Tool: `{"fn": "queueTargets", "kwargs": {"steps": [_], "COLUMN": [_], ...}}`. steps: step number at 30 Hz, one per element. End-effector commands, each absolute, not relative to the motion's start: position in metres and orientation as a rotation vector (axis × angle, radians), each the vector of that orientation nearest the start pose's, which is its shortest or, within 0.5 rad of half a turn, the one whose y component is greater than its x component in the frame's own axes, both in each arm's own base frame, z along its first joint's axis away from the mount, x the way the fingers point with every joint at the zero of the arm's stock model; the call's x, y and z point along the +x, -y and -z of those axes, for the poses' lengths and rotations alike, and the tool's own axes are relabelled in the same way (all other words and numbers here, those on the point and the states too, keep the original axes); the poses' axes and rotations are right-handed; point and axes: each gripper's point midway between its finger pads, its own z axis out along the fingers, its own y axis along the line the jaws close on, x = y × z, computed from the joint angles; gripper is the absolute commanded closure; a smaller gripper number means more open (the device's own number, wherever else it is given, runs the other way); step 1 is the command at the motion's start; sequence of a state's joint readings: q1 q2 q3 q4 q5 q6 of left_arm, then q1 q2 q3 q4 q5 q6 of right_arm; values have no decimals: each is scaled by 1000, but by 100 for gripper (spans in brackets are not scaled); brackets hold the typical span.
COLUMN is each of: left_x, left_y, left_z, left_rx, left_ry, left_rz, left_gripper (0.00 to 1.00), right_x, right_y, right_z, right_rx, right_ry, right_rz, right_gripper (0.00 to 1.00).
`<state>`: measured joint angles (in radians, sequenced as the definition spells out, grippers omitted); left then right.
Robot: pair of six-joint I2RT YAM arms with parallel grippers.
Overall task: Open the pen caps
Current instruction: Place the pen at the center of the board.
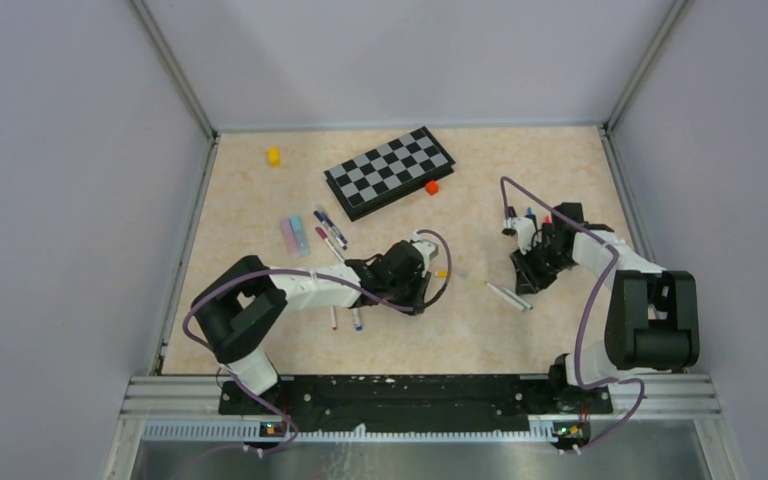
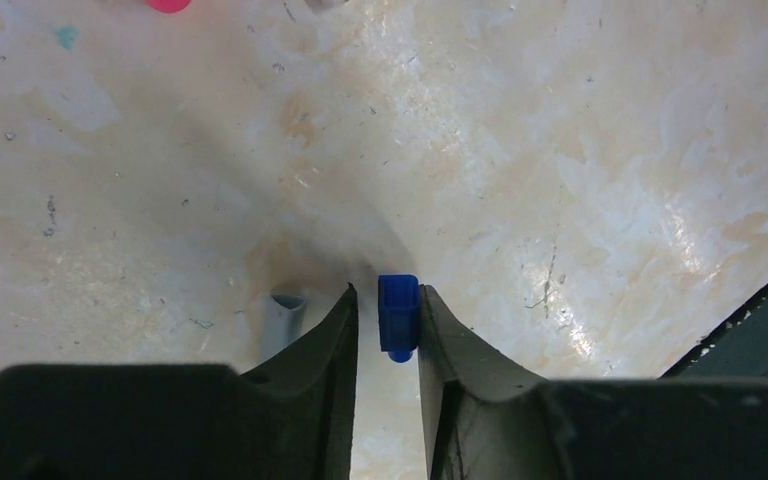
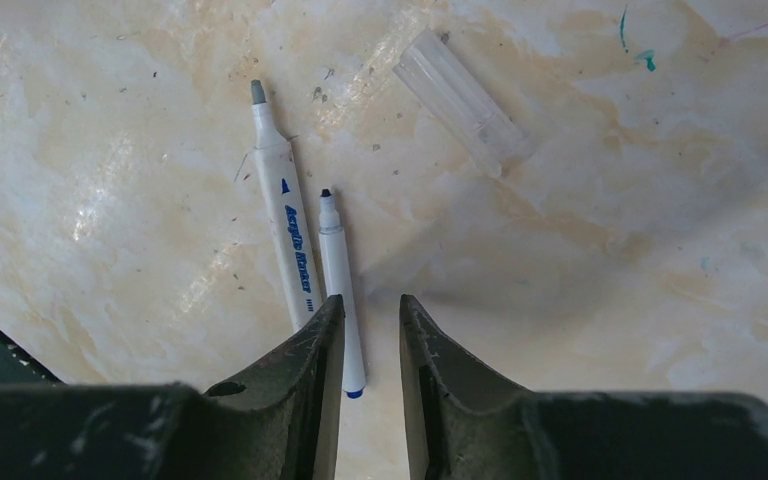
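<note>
Pen caps first: a small blue plastic cap [image 2: 398,315] lies on the marbled beige tabletop [image 2: 560,150] between the left gripper's [image 2: 388,290] narrowly parted jaws. It touches one finger only, so it looks set down loose, not clamped. The right gripper [image 3: 372,302] hovers slightly open and empty, beside a thin white uncapped pen [image 3: 336,265].

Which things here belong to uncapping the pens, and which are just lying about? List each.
Belong to the job: blue cap; grey cap; grey-tipped marker; black-tipped marker; capped pens.
Just lying about: chessboard; yellow block; orange block.
</note>
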<state>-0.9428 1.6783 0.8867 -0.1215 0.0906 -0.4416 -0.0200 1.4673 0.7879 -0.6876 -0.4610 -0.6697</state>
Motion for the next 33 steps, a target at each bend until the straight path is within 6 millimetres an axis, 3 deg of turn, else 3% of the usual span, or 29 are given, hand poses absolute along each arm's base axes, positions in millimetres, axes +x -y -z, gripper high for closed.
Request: {"fn": "queueTargets", "kwargs": {"steps": [1, 14, 22, 26, 33], "left_x": [204, 210, 207, 205, 202], "left_y": [338, 339, 345, 347, 348], "left_z": [-35, -68, -65, -58, -44], "left_rx": [691, 660, 678, 691, 707], "left_ry": [-2489, -2393, -2410, -2435, -2491], "left_rz": [651, 691, 719, 718, 706], "left_gripper": [67, 65, 64, 59, 60], "right_x": [255, 258, 258, 258, 258], "right_y": [-57, -62, -63, -64, -64], "right_z": [-45, -59, -63, -64, -65], "right_rx": [-951, -959, -964, -964, -966], "right_ry": [-2510, -2450, -2430, -2425, -2422], "right_rz": [-513, -523, -526, -529, -530], "right_gripper": [74, 73, 73, 73, 73]}}
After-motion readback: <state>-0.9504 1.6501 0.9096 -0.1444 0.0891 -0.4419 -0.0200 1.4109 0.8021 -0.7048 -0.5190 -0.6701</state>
